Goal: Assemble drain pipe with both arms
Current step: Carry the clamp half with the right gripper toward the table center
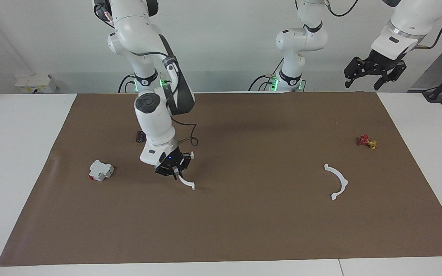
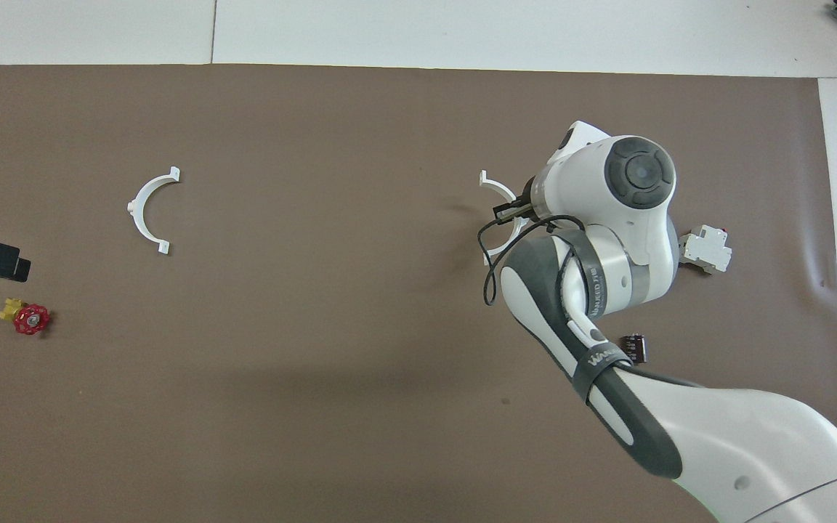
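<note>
Here the right gripper (image 1: 175, 172) is seen closed on one white half ring (image 1: 186, 181), which is carried just above the brown mat (image 1: 244, 230), away from the right arm's end of the table. The half ring is gripped near its middle, and its two tabbed ends stick out past the fingers. A white and red block (image 1: 101, 170) is lying on the mat nearer that end of the table, and a small black cylinder (image 1: 140, 136) is lying nearer the robots. The second half ring (image 1: 337, 181) is lying flat toward the left arm's end, well apart from the first, with a small red and yellow piece (image 1: 366, 141) near it. The left gripper (image 1: 370, 76) is held high over that end, fingers spread and empty, waiting.
</note>
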`<state>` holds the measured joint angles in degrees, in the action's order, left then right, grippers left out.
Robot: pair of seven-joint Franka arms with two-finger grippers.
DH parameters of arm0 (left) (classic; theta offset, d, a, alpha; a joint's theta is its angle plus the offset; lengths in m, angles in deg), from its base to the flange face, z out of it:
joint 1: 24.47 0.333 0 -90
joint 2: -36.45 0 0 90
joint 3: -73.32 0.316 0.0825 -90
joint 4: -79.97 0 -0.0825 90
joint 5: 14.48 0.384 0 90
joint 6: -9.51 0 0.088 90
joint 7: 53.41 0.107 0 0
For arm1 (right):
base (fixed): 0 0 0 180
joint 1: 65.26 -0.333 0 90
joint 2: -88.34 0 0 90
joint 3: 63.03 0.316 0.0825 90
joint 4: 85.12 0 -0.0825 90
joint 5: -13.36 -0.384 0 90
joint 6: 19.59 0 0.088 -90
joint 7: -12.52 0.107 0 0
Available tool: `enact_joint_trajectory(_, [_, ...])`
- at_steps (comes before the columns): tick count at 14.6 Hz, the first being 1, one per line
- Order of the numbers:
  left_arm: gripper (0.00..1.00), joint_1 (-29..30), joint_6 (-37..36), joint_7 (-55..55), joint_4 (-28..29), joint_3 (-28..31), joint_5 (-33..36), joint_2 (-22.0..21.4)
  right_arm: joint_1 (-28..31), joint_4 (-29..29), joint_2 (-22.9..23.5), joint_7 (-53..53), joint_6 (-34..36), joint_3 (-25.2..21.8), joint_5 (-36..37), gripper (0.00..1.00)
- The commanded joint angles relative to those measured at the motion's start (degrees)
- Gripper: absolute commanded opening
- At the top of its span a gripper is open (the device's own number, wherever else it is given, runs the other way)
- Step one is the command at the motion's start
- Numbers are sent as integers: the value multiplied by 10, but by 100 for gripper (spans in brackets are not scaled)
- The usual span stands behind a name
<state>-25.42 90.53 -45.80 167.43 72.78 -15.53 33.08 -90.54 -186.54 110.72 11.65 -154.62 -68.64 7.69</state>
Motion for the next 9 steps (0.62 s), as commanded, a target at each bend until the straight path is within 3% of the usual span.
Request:
enact_joint_trajectory(1, [100,6,3,-1,20,-5,9,-17,-38,31,23,96,13,-1,32,0])
enact_joint_trajectory(3, [100,6,3,-1,19,-4,9,-17,-64,37,36,142,10,-1,44,0])
enact_joint_trajectory(9, [100,6,3,-1,20,-4,9,-17,-84,28,54,146,-8,0,82,0])
